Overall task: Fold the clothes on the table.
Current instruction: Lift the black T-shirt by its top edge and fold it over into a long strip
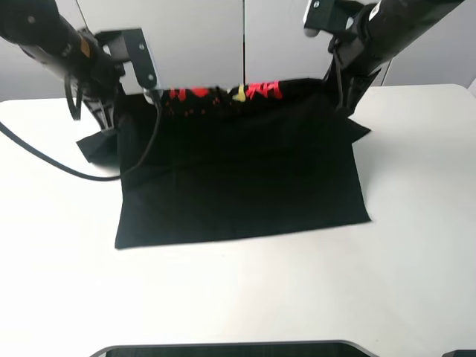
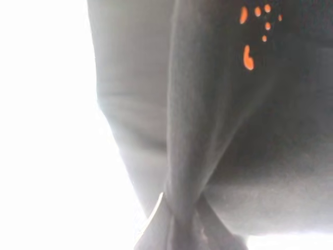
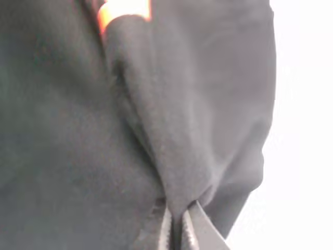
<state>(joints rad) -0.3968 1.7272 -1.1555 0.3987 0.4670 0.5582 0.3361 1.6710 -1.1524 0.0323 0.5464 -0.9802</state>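
Note:
The black T-shirt [image 1: 238, 175] lies on the white table [image 1: 416, 245], its far edge lifted so the red and yellow print [image 1: 223, 94] shows along the top fold. My left gripper [image 1: 119, 100] is shut on the shirt's far left part and holds it up; in the left wrist view the cloth [image 2: 208, 135] bunches into the closed fingertips [image 2: 179, 229]. My right gripper [image 1: 343, 93] is shut on the far right part; in the right wrist view the cloth [image 3: 171, 130] runs into the closed fingertips [image 3: 179, 229]. A sleeve [image 1: 97, 145] hangs out at the left.
A black cable [image 1: 52, 163] loops from the left arm over the table's left side. A dark rounded edge [image 1: 230, 348] shows at the near edge of the view. White panels [image 1: 201, 37] stand behind the table.

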